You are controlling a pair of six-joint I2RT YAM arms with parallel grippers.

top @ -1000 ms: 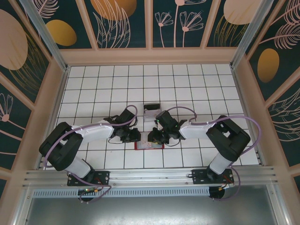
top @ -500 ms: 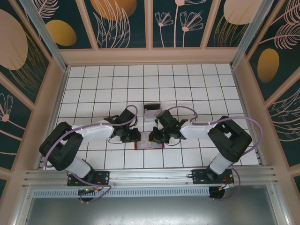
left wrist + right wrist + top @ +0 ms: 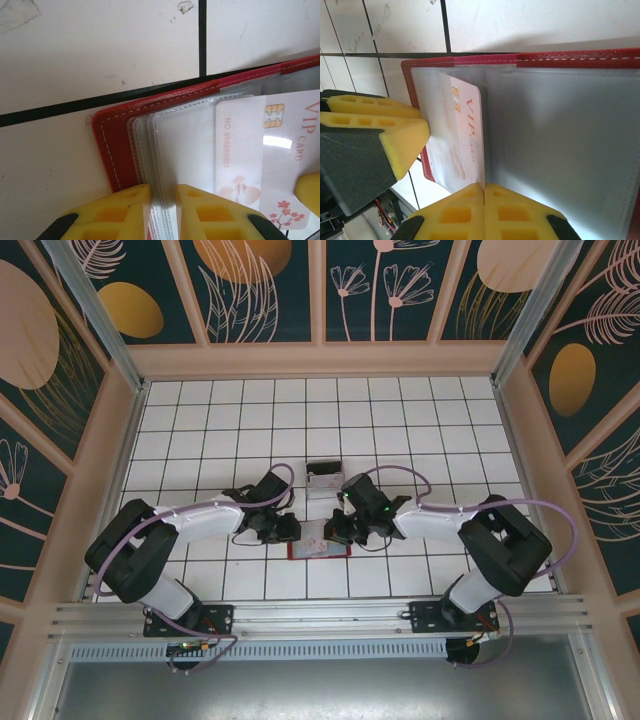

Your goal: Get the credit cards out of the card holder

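Observation:
The card holder (image 3: 322, 551) is a red wallet lying open near the table's front, its clear sleeves (image 3: 560, 140) spread flat. My left gripper (image 3: 162, 212) is part open around the stacked sleeve edges at the holder's left end (image 3: 116, 150). A pale pink credit card (image 3: 250, 150) marked VIP lies in the sleeve beside it. My right gripper (image 3: 484, 202) is shut on that card's (image 3: 465, 135) edge, next to the holder's fold. From above, the left gripper (image 3: 290, 531) and the right gripper (image 3: 331, 535) meet over the holder, the card (image 3: 313, 536) pale between them.
A small clear box (image 3: 322, 476) with something dark in it stands just behind the holder. The white tiled table (image 3: 430, 420) is walled by wooden panels on three sides. The left gripper's yellow finger (image 3: 385, 137) sits close to the card.
My right gripper has shut on the VIP card's edge and its arm has shifted slightly right. The left gripper stays part open around the sleeves.

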